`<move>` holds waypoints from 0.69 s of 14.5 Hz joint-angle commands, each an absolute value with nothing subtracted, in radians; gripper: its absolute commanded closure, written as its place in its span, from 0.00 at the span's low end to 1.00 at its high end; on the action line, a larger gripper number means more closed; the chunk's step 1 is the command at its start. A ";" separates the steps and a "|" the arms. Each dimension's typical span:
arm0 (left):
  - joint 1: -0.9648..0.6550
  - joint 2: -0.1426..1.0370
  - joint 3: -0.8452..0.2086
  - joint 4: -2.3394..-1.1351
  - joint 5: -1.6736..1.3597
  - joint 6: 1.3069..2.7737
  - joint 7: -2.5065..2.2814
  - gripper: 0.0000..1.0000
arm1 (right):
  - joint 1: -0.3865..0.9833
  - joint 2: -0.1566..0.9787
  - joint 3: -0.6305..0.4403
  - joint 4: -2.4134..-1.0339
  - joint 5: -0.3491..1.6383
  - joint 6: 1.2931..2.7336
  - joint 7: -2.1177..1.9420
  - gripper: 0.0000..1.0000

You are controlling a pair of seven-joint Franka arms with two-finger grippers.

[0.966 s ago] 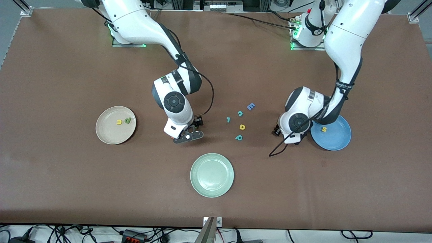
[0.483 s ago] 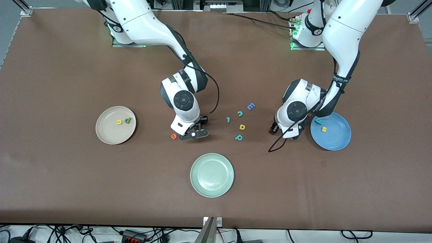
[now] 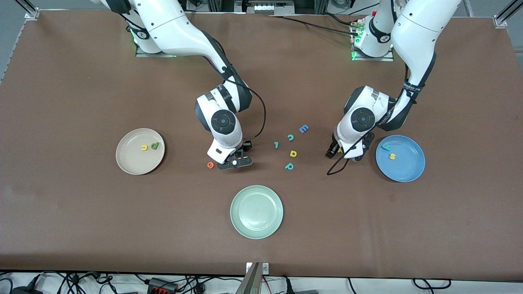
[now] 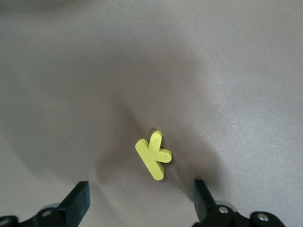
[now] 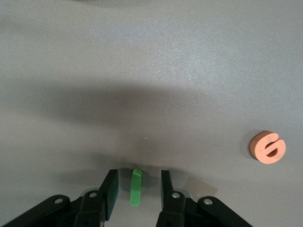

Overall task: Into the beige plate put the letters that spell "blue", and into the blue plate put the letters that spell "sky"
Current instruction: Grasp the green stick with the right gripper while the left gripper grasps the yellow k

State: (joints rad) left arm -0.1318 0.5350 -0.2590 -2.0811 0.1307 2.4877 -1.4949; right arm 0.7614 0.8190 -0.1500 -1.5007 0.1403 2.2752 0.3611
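My right gripper (image 3: pixel 233 162) (image 5: pixel 138 176) is low at the table with its jaws open on either side of the green bar l (image 5: pixel 136 187), a gap showing on each side. The orange e (image 3: pixel 210 165) (image 5: pixel 267 146) lies beside it. The beige plate (image 3: pixel 130 163) holds the yellow u (image 3: pixel 144 147) and green b (image 3: pixel 154 145). My left gripper (image 3: pixel 342 152) (image 4: pixel 140 187) hangs wide open over the yellow k (image 4: pixel 153 155) (image 3: pixel 339 150), beside the blue plate (image 3: pixel 408 171). That plate holds the teal y (image 3: pixel 385 148) and yellow s (image 3: pixel 392 156).
Between the two grippers lie a blue E (image 3: pixel 303 129), a teal c (image 3: pixel 290 137), a small teal letter (image 3: pixel 276 144), a yellow round letter (image 3: pixel 293 153) and a teal p (image 3: pixel 289 166). A pale green plate (image 3: pixel 256 232) sits nearer the front camera.
My right gripper shifted off the orange e and its jaws narrowed around the green bar. My left gripper left the teal y in the blue plate and moved over the yellow k.
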 commanded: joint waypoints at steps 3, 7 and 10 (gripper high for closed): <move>-0.126 0.494 -0.250 -2.109 0.127 2.503 -1.525 0.12 | 0.772 0.838 -0.156 -1.473 0.141 2.279 0.376 0.70; -0.126 0.494 -0.232 -2.109 0.129 2.533 -1.561 0.15 | 0.770 0.836 -0.158 -1.473 0.140 2.279 0.371 0.89; -0.124 0.503 -0.221 -2.109 0.129 2.539 -1.572 0.21 | 0.759 0.825 -0.160 -1.473 0.143 2.278 0.373 1.00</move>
State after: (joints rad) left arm -0.1284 0.5211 -0.2254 -2.0853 0.1307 2.5211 -1.5526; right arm 0.7619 0.8211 -0.1560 -1.4945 0.1403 2.2808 0.3611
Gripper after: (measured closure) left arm 0.176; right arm 0.903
